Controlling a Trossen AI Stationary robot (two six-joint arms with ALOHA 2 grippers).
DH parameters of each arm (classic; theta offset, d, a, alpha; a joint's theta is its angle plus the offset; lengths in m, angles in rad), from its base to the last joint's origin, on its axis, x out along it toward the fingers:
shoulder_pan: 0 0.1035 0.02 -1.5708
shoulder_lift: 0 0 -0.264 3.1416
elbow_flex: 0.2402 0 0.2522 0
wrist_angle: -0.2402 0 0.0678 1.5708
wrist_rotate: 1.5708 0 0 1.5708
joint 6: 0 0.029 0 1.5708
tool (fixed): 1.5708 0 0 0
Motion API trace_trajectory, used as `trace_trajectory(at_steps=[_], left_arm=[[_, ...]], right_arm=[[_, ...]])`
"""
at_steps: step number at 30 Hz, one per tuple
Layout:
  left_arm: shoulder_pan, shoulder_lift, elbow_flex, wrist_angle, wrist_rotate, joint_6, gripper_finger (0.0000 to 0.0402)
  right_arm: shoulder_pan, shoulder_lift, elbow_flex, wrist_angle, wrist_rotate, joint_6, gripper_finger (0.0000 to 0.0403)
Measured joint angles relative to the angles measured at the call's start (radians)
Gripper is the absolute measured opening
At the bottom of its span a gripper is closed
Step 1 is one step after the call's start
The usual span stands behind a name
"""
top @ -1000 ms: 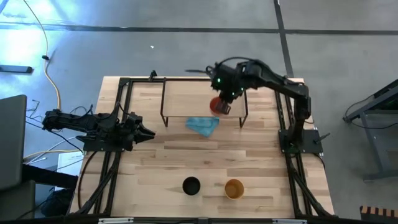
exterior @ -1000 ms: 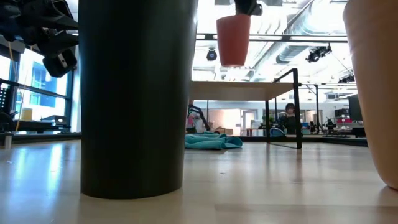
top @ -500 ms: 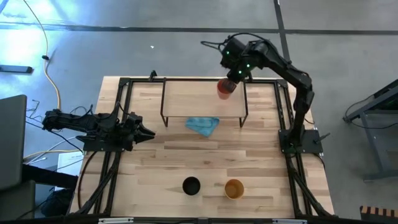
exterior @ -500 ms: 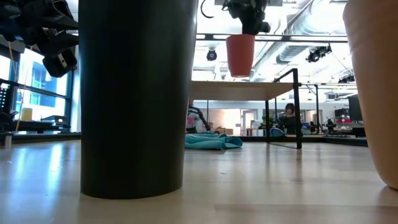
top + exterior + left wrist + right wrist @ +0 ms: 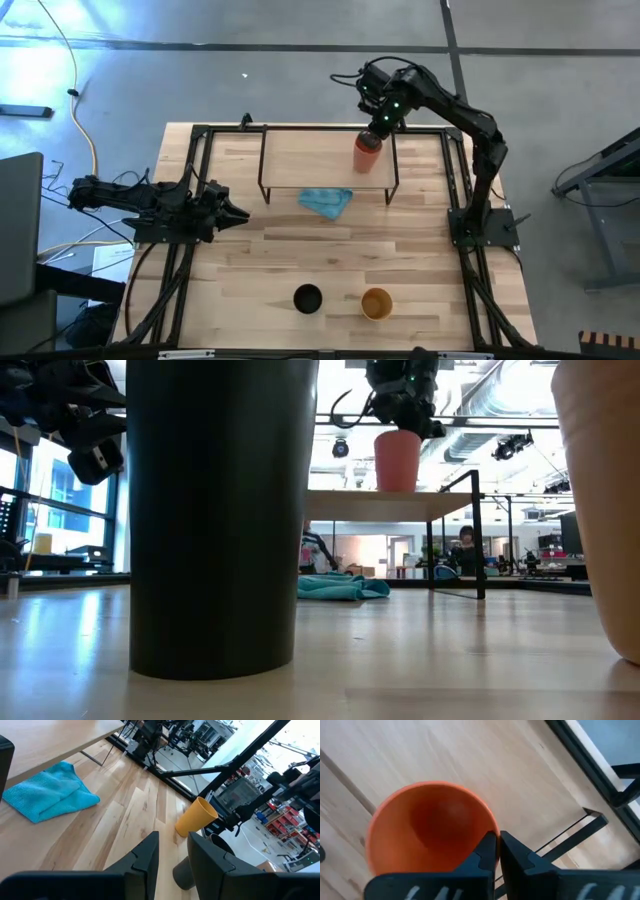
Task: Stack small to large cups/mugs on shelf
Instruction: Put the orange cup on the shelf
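Note:
The red-orange cup [image 5: 366,153] stands upright on the right part of the shelf [image 5: 300,160], its base on the board [image 5: 380,505]. My right gripper [image 5: 375,130] is above its far rim, shut on it. The black cup [image 5: 307,299] and the yellow-orange cup [image 5: 376,303] stand on the table near its near edge. They loom large in the low view as the black cup [image 5: 220,510] and the yellow-orange cup [image 5: 600,500]. My left gripper [image 5: 228,212] waits open at the table's left side. My right gripper [image 5: 499,845] pinches the red-orange cup's rim [image 5: 489,827], one finger on the inner side of the wall and one on the outer. The fingers come from above, pointing down. The cup stands upright with its base [image 5: 397,488] on the shelf board.
A light blue cloth [image 5: 326,201] lies on the table at the shelf's near edge, partly under it. The shelf's thin black legs [image 5: 392,185] stand at its corners. Black frame rails [image 5: 185,200] run along both table sides. Bare tabletop [image 5: 330,255] lies between the shelf and the two cups.
My right gripper carried the red-orange cup toward the table's far edge over the shelf, then lowered it. The cup, first hanging clear and tilted below the fingers, now stands upright on the shelf board. The gripper has kept its hold.

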Motion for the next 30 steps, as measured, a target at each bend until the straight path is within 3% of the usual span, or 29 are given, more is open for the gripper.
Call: trace_trajectory(at_steps=[14, 30], left_arm=[[0.0, 0.0, 0.0, 0.0, -0.018, -0.001, 0.0092], [0.0, 0.0, 0.0, 0.0, -0.037, -0.001, 0.0092]], right_arm=[[-0.002, -0.06, -0.006, -0.005, 0.08, 0.003, 0.0], [-0.004, -0.071, -0.006, 0.059, 0.038, 0.008, 0.0]])
